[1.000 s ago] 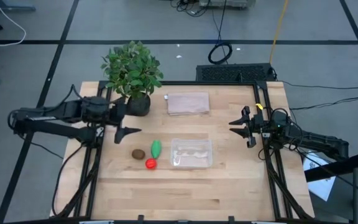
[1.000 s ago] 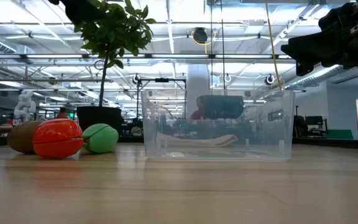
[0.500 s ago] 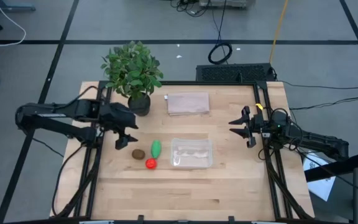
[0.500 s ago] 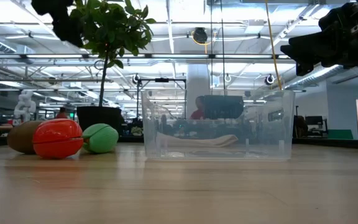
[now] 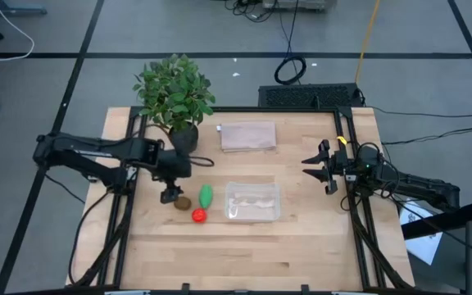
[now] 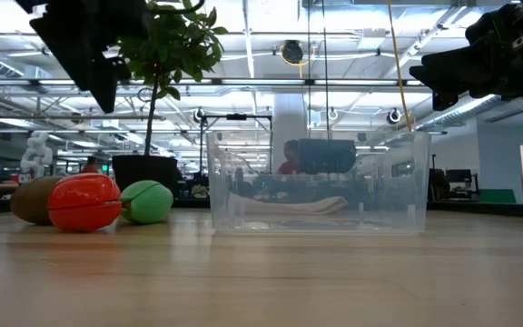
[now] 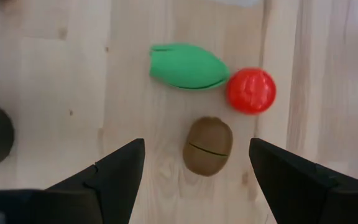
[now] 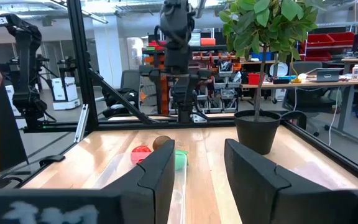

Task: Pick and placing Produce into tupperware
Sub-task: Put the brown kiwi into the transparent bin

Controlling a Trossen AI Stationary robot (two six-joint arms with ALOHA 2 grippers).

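Fingers spread, the left gripper (image 7: pixel 194 177) hung above the brown kiwi (image 7: pixel 208 145), beside the green piece (image 7: pixel 188 66) and red piece (image 7: pixel 250 91), left of the empty tupperware (image 5: pixel 252 201); descending to pinch it looked next, while the half-open right gripper (image 5: pixel 321 166) waited.

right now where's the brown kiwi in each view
High view: kiwi just under the left gripper.
Low view: kiwi far left, partly behind the red piece.
Left wrist view: kiwi between the open fingers.
Right wrist view: kiwi small, mid-frame.
Shared landmark: the red piece sits near it.
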